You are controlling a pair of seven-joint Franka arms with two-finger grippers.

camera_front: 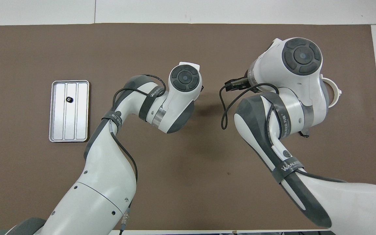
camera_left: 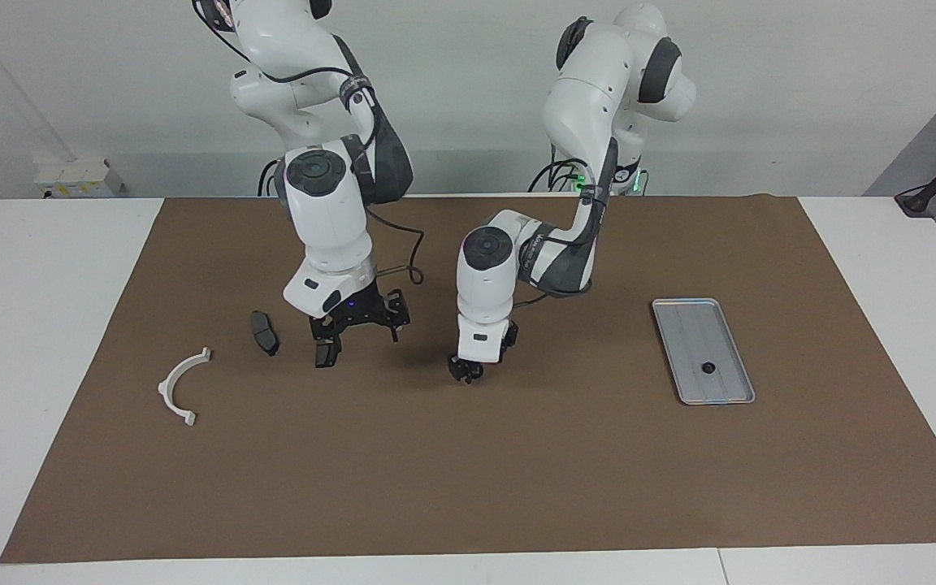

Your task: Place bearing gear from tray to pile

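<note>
1 small black bearing gear (camera_left: 709, 367) lies in the tray (camera_left: 689, 319). My left claw (camera_left: 465, 374) hovers over the brown mat, fingers unclear. My right claw (camera_left: 352, 323) hangs spread and empty above 1 brake pad (camera_left: 325, 353).

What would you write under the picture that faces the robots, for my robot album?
Two robot arms hang over a brown mat; a tiny gear waits in the tray, apart from the white bracket.
</note>
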